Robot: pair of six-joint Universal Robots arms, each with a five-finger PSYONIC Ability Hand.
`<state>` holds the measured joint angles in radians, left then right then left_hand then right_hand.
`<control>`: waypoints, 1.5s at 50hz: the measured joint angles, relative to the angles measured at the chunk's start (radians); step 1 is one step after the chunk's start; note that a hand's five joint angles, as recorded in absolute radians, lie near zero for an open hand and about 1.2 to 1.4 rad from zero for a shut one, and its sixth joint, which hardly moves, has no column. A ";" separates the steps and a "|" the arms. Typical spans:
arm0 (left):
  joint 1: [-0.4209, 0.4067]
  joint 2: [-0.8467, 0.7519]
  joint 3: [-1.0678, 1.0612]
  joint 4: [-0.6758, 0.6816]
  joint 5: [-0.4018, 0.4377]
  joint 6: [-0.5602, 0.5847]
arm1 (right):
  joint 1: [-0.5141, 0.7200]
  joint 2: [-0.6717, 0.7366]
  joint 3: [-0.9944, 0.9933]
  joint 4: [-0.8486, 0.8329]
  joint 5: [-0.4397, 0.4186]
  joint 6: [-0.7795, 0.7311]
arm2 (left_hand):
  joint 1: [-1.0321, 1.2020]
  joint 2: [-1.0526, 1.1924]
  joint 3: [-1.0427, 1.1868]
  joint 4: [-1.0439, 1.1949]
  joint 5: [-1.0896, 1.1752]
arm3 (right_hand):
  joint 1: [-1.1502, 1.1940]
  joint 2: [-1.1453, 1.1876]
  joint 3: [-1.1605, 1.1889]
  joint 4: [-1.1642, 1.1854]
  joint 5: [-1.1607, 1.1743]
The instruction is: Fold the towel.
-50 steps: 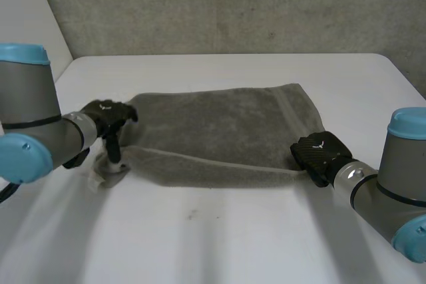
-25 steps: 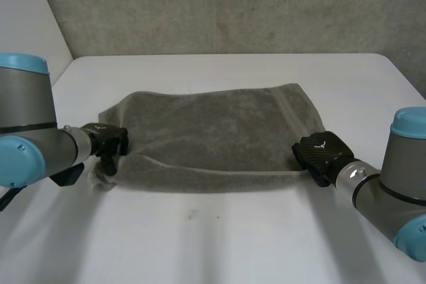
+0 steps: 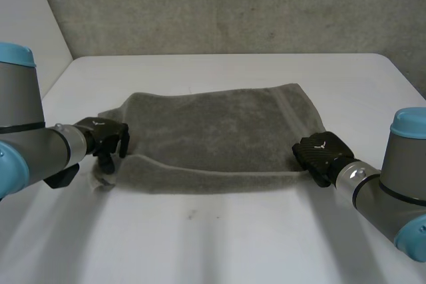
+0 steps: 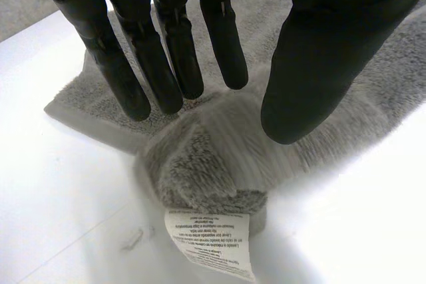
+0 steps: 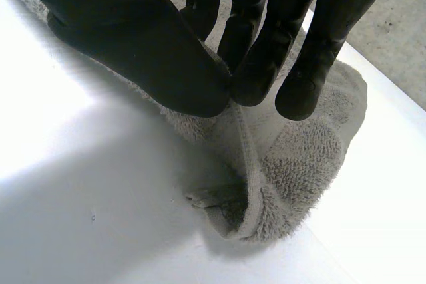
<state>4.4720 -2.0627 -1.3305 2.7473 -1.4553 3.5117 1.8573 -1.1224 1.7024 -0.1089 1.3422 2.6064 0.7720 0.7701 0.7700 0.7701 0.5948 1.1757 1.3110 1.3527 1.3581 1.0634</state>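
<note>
The grey towel (image 3: 219, 131) lies spread on the white table (image 3: 219, 237), its near edge rolled up a little. My left hand (image 3: 106, 139) is at its near left corner. In the left wrist view that hand (image 4: 166, 51) hangs over the bunched corner (image 4: 213, 157), fingers fairly straight and thumb apart from them, with the hump of cloth below the gap. A white care label (image 4: 210, 241) sticks out under the hump. My right hand (image 3: 319, 154) is at the near right corner. Its thumb and fingers (image 5: 146, 51) pinch a fold of the towel (image 5: 299, 157).
A grey concrete wall runs behind the table's far edge. Bare table lies in front of the towel, between the two arms, and beyond the towel's far edge.
My left hand has moved toward the table's near side and drawn back toward the table's left side at the corner, its fingers drawing in toward the thumb. The right hand has kept its pinch and place.
</note>
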 measured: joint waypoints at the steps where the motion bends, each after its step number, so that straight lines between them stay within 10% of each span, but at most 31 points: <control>1: -0.001 0.001 -0.004 0.000 0.000 0.001 | 0.000 0.000 0.000 0.000 0.000 0.000 | 0.015 0.017 0.013 0.013 0.012 | 0.000 0.000 0.001 0.000 0.000; 14: -0.015 0.005 -0.028 0.050 -0.004 0.003 | -0.010 -0.009 -0.013 0.001 0.004 0.003 | 0.387 0.430 0.428 0.429 0.416 | 0.002 0.000 0.001 0.000 0.000; 27: -0.047 -0.008 -0.018 0.156 -0.010 0.004 | -0.034 -0.040 -0.004 0.004 0.000 0.008 | -0.181 -0.183 -0.183 -0.185 -0.183 | 0.003 0.000 0.001 0.000 0.000; 48: -0.040 -0.097 -0.018 0.171 -0.011 0.003 | -0.035 -0.035 -0.012 0.003 0.009 0.000 | 0.355 0.368 0.364 0.366 0.360 | 0.003 0.000 0.001 0.000 0.000; 75: -0.050 0.566 0.042 0.181 -0.017 -0.011 | -0.075 -0.402 -0.686 0.584 0.003 -0.027 | 0.397 0.447 0.444 0.447 0.431 | 0.006 0.000 0.005 0.000 0.000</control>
<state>4.4218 -1.4971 -1.2885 2.9279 -1.4726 3.5004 1.7822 -1.5245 1.0162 0.4748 1.3456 2.5794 1.1690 1.2171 1.2140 1.2175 1.0262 1.1818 1.3110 1.3572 1.3582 1.0634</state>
